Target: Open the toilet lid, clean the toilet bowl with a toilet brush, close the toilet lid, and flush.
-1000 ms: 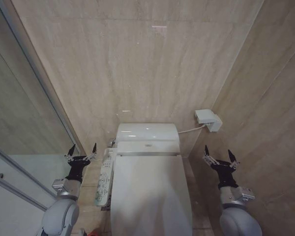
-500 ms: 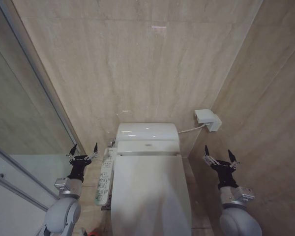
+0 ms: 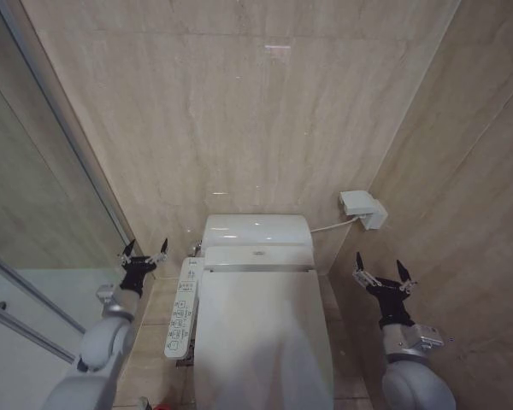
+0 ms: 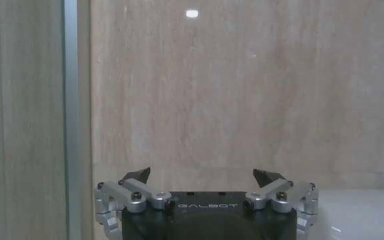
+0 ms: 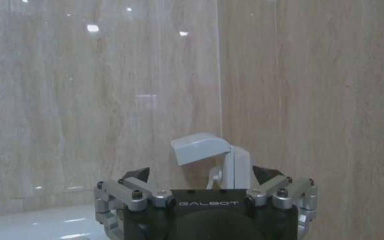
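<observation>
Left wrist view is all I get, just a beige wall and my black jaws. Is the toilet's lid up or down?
Observer: Down. In the head view, the large glossy white plastic oval toilet lid lies flat and shut.
Operator: Where is my left gripper next to it?
Observer: The left gripper hangs to the lid's left, beyond the long white button panel, and touches neither.
Operator: And the other one?
Observer: The right gripper is to the lid's right, near the side wall, with its jaws open. Its wrist view faces a small white wall box.
</observation>
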Motion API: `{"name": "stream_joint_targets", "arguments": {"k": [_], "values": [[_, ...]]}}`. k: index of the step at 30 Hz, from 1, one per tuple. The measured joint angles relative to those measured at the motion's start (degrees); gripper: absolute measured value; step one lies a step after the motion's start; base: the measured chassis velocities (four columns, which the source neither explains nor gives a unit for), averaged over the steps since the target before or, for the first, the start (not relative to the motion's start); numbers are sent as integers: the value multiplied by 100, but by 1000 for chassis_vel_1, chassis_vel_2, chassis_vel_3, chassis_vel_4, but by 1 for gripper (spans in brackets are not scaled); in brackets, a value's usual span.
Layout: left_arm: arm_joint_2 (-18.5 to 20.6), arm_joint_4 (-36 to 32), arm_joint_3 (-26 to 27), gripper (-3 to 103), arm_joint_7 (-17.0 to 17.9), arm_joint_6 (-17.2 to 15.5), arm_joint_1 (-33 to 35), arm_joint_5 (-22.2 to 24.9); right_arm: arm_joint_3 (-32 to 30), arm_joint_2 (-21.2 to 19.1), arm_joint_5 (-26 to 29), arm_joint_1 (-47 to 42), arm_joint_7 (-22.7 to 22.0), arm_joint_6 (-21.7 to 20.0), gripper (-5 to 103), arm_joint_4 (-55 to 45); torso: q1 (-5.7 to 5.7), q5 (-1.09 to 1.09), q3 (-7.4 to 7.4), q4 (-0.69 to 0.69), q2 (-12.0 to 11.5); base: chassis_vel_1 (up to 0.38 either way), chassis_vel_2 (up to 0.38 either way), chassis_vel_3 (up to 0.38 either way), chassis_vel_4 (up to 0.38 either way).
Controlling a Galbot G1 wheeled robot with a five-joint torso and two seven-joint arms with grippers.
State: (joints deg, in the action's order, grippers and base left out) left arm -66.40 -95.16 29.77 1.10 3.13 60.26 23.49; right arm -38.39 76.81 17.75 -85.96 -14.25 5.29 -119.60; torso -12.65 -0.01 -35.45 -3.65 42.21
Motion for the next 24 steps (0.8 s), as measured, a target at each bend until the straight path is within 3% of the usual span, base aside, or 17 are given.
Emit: {"name": "stream_joint_targets", "arguments": {"k": [9,15,21,24], "values": [[422,1415,-768,100,-161,369,-1360,139,1,0,0,0,1,0,100,0,0,0,0,-1,0,0,0,0,0],[448,1894,-1085,100,-293,520,-1798,224,0,0,0,0,0,0,100,0,0,0,0,-2,0,0,0,0,0],[582,2670,-1481,100,-666,824,-2321,245,0,1,0,0,0,0,100,0,0,-1,0,-5,0,0,0,0,0],[740,2809,-1473,100,-814,836,-2369,255,0,0,0,0,-1,0,100,0,0,2,0,2,0,0,0,0,0]]}}
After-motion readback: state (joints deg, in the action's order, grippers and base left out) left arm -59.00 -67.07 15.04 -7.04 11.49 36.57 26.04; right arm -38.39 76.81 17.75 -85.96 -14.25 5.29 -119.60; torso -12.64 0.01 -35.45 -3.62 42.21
